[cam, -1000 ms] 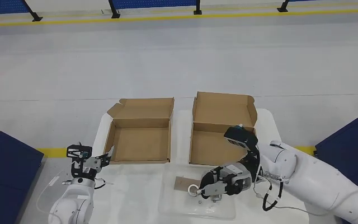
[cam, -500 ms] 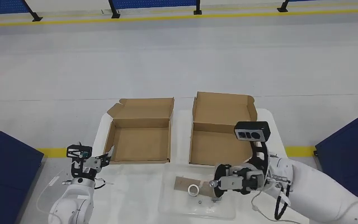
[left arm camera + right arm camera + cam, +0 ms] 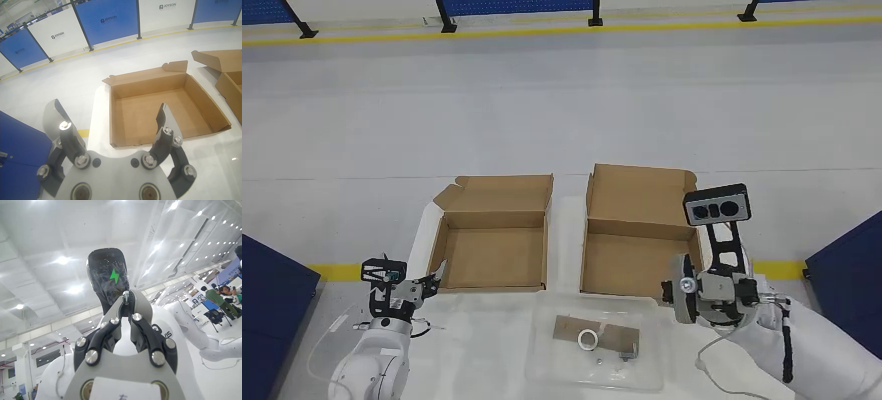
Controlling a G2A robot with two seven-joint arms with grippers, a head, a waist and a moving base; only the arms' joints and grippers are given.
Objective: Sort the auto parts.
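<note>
A clear plastic tray (image 3: pixel 542 362) at the table's front holds a white ring (image 3: pixel 588 339), a flat brown strip (image 3: pixel 567 328) and a small metal bracket (image 3: pixel 630 348). My right gripper (image 3: pixel 126 298) is raised to the right of the tray (image 3: pixel 685 297), turned upward, and shut on a small threaded bolt (image 3: pixel 126 294) pinched at the fingertips. My left gripper (image 3: pixel 109 106) stands open and holds nothing at the table's left edge (image 3: pixel 417 285), in front of the left cardboard box (image 3: pixel 160 113).
Two open cardboard boxes stand side by side behind the tray, the left box (image 3: pixel 492 258) and the right box (image 3: pixel 627 265), both with bare floors and raised back flaps. Blue panels flank the table on both sides.
My right gripper has lifted out of the tray, swung right and turned upward with the bolt. The left arm has not moved.
</note>
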